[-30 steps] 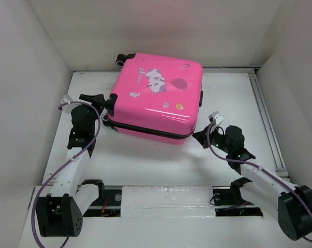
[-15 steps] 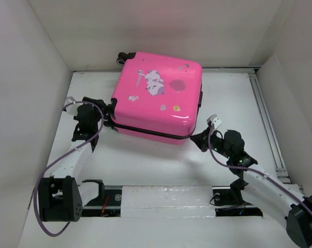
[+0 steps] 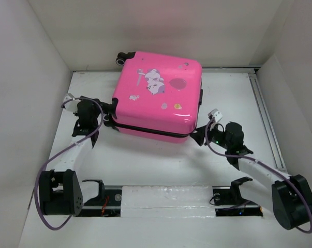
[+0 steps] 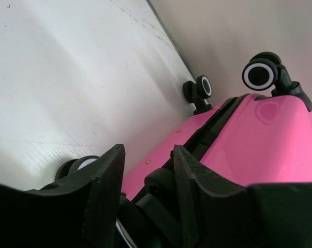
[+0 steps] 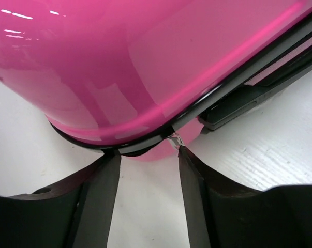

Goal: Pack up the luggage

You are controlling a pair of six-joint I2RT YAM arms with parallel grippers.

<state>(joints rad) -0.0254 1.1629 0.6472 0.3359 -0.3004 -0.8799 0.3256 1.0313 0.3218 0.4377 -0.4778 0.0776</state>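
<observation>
Luggage (image 3: 158,95) lies closed on the surface (image 3: 145,160), my left pincer (image 4: 148,153) straddling a black wheel (image 4: 160,184), clamped or not I cannot tell, my right pincer (image 5: 148,154) apart at its zipper seam (image 5: 233,88).

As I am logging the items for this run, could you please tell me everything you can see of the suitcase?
The suitcase is a squarish hot-pink case with a glossy hard shell, cartoon stickers on top, a black seam around its middle and black wheels. It lies flat and closed on the white table. The left hand straddles a wheel mount at its near left corner; the right hand sits at its near right corner, fingers apart by the seam.
</observation>
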